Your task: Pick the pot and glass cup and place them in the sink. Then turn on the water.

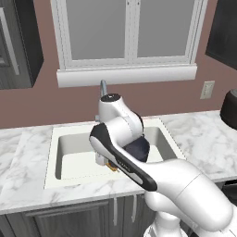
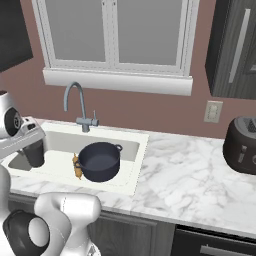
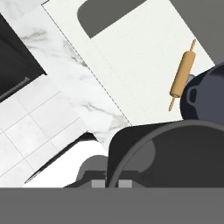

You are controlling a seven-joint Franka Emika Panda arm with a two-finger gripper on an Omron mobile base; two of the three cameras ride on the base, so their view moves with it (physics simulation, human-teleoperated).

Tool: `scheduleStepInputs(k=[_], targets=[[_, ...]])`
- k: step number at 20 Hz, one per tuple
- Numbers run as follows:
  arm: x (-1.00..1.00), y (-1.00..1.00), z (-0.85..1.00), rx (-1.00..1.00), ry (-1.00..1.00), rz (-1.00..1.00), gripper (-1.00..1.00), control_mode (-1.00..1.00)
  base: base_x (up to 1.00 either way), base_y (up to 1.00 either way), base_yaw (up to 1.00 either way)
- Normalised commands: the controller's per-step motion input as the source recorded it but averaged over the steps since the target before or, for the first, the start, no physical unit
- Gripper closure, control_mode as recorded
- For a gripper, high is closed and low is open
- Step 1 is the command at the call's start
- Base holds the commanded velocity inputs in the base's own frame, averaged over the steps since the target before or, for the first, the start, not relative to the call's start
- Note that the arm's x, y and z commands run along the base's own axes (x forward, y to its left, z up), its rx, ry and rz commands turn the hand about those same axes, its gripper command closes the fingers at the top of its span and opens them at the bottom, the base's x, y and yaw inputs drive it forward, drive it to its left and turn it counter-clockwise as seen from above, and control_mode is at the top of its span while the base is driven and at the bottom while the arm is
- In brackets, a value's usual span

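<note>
From the right base view you see the pot (image 2: 99, 161) sitting in the sink (image 2: 131, 140), a rolling pin (image 2: 77, 167) just beside it; the gripper (image 2: 33, 145) pinches the glass cup (image 2: 35, 152) over the sink's left part. The left base view hides most of the pot (image 1: 139, 149) behind the arm.

Mauve wall (image 2: 150, 107), white window (image 2: 115, 35), dark cabinets (image 2: 235, 47)

White marble counter (image 2: 190, 180), veined grey. Sunk in it, white sink (image 2: 131, 172); pot (image 2: 99, 161) and wooden rolling pin (image 2: 77, 166) on basin floor, just beside each other. Dark toaster (image 2: 242, 145) on counter, far right.
</note>
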Motion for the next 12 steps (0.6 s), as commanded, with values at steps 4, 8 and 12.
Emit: scheduleStepInputs(k=[4, 8, 12], targets=[[0.07, 0.0, -0.2, 0.0, 0.0, 0.02, 1.0, -1.0, 0.0, 0.0, 0.0], [0.08, 0.01, -0.21, 0.0, 0.0, 0.01, 1.0, -1.0, 0.0, 0.0, 0.0], [0.2, 0.19, -0.21, 0.0, 0.0, 0.0, 1.0, -1.0, 0.0, 0.0, 0.0]])
